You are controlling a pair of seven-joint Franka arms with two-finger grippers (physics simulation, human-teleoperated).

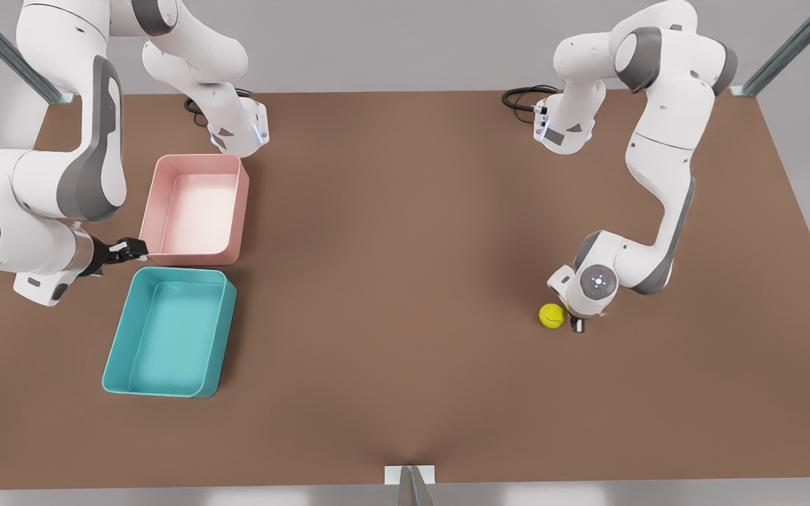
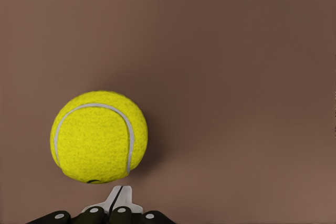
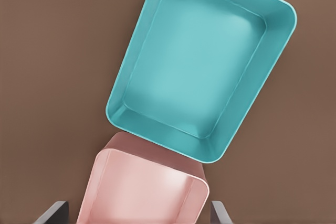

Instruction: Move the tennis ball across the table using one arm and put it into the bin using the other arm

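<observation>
The yellow-green tennis ball [image 1: 552, 315] [image 2: 98, 136] rests on the brown table [image 1: 405, 246] toward the front view's right. My left gripper [image 1: 576, 325] [image 2: 119, 199] is low beside it on the front view's right, fingers shut together with nothing between them, the tips just short of the ball. The teal bin [image 1: 169, 330] [image 3: 194, 72] lies empty at the front view's left. My right gripper [image 1: 131, 247] [image 3: 136, 213] waits open above the near edge of the pink tray, holding nothing.
An empty pink tray [image 1: 197, 211] [image 3: 142, 192] sits just behind the teal bin, almost touching it. Black cables [image 1: 521, 95] lie at the table's back edge. A wide stretch of bare tabletop separates the ball from the bins.
</observation>
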